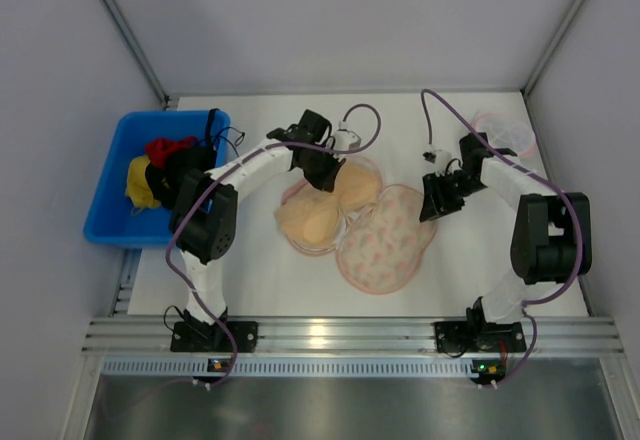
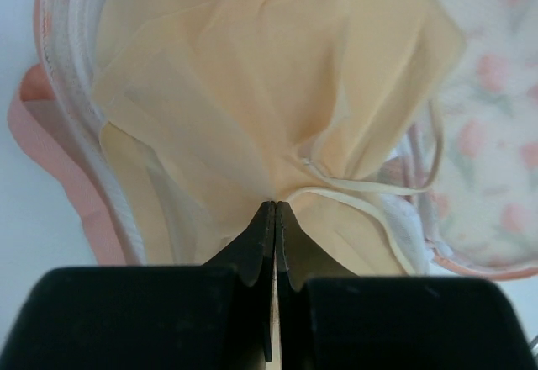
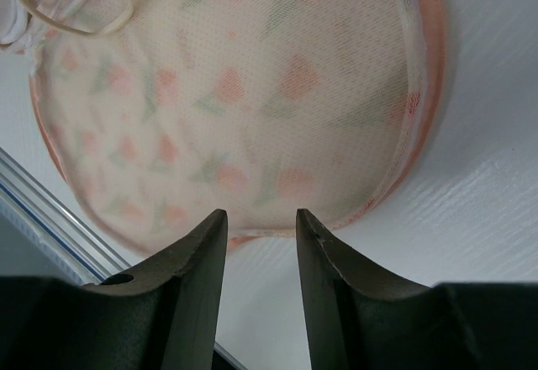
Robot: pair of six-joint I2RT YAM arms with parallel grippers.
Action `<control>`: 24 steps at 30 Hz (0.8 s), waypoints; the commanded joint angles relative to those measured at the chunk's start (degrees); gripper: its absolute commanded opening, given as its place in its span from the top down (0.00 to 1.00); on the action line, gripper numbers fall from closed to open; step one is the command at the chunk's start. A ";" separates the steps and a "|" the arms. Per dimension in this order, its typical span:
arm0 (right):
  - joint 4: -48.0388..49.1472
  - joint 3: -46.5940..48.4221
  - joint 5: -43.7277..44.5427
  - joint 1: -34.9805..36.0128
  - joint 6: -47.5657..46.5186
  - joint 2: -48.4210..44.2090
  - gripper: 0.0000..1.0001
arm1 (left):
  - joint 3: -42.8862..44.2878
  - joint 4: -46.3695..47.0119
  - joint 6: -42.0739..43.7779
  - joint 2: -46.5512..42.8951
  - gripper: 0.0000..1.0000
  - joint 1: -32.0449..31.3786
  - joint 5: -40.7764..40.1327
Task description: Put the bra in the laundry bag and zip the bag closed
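bra [image 1: 312, 222] on left half of laundry bag [image 1: 388, 245], bin [image 1: 105, 222] far left

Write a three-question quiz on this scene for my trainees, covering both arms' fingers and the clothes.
1. True or false: the left fingers are shut on the bra's fabric.
2. How do the right fingers stand by the laundry bag? A: shut on it. B: open, tips near its pink edge. C: shut on the bra.
3. Fill in: the red, yellow and black clothes lie in a ___ bin at the table's left.

Key: 1 true; 2 B; 3 blue.
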 commanded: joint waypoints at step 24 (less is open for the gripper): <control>0.01 1.48 -1.72 0.77 -0.03 0.27 0.61 | 5.23 0.52 -1.49 3.55 1.00 -8.99 9.52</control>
